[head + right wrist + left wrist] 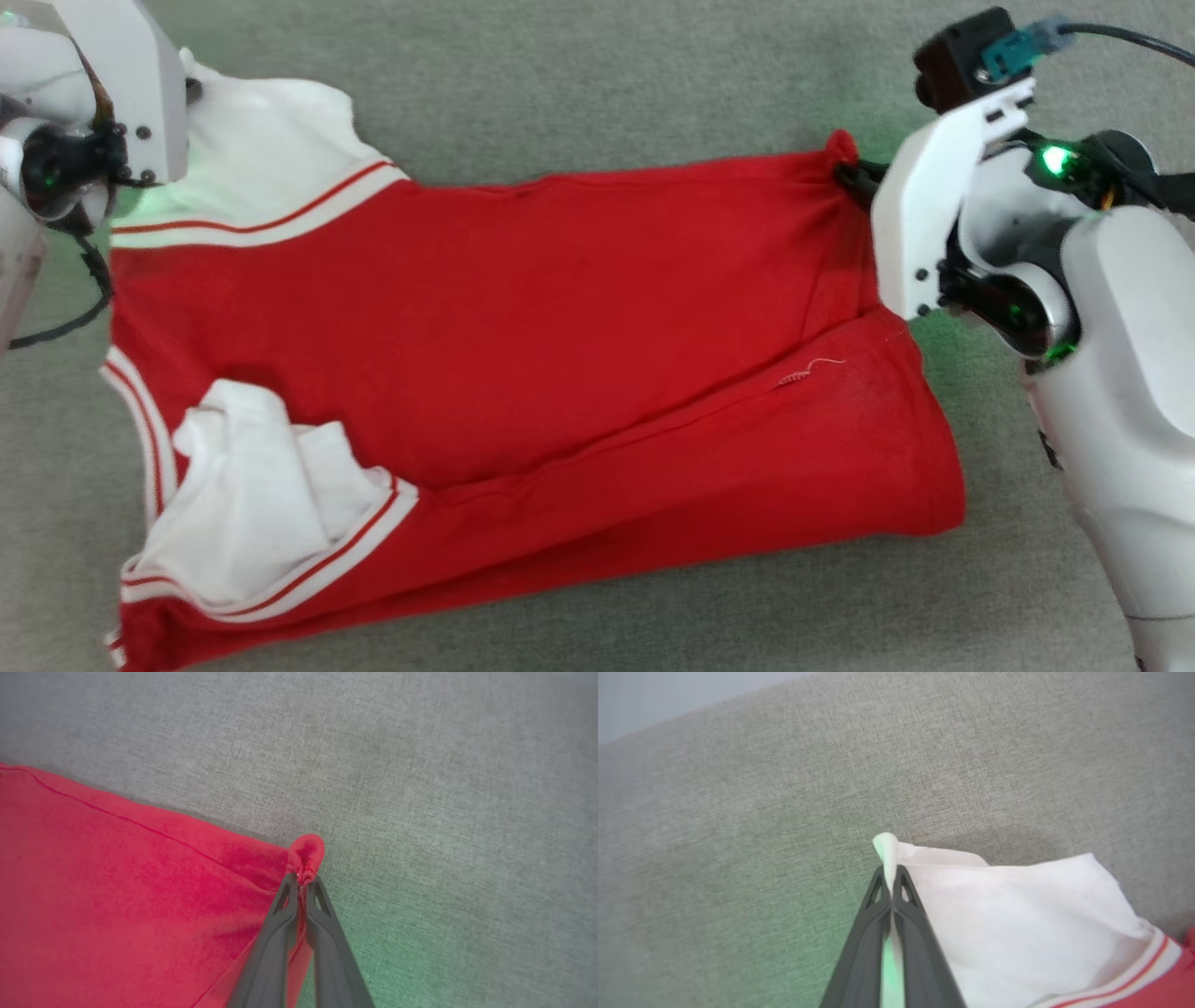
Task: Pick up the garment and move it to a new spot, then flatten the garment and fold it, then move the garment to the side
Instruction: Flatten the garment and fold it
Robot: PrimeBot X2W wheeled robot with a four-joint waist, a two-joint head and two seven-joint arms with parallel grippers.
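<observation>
Grey woven surface [597,75], red jersey [523,327] spread across it, far corners pinched.
Left gripper [891,877] clamps the white sleeve tip [887,844], right gripper [302,882] the red hem corner [306,851]; best to lift both evenly, edge taut.

Soft matt cloth garment [523,317], coarse woven surface [560,84].
Garment was red knit with smoother white sleeves; surface looked like rough grey fabric; left fingers [866,952] and right fingers [273,952] were matt dark plastic; right arm shell [1130,373] was glossy white plastic.
</observation>
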